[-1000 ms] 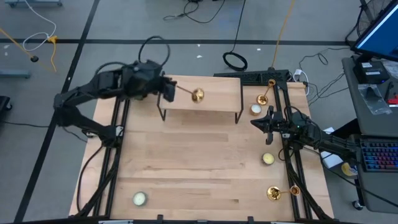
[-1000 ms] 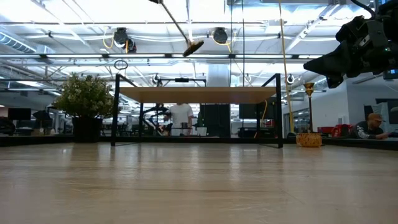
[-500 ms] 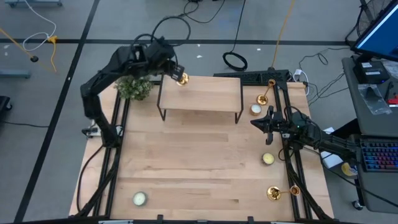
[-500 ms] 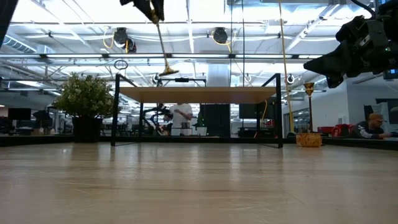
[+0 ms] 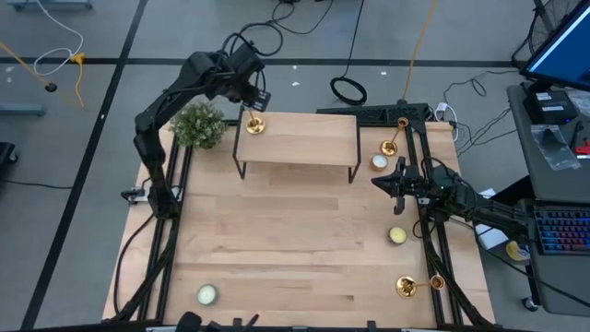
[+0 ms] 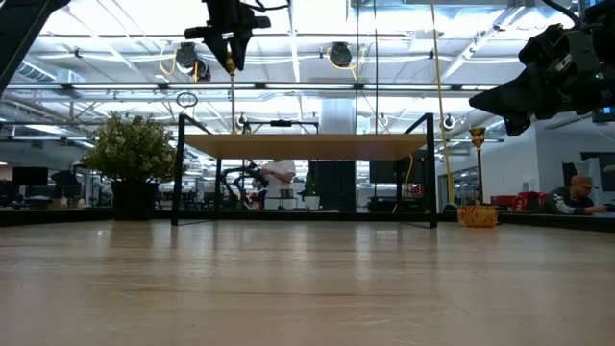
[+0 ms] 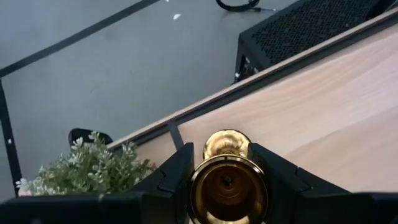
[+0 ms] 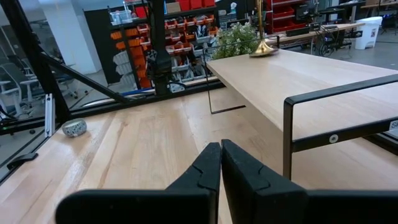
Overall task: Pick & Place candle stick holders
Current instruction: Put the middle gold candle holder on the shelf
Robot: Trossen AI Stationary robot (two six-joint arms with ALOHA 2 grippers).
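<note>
Gold candlestick [image 7: 228, 186] stands upright, clamped between left end effector [image 5: 253, 99] fingers.

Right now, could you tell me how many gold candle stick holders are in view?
3: one on the raised shelf's left corner, one near the table's far right, one standing near right.

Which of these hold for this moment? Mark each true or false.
1. The left gripper holds a candle stick holder upright over the raised shelf. True.
2. The right gripper grips a candle. False: its fingers are shut on nothing.
3. The green plant sits on the raised shelf. False: it stands beside it, on the table.
4. Two other candle stick holders are near the table's right edge. True.
</note>
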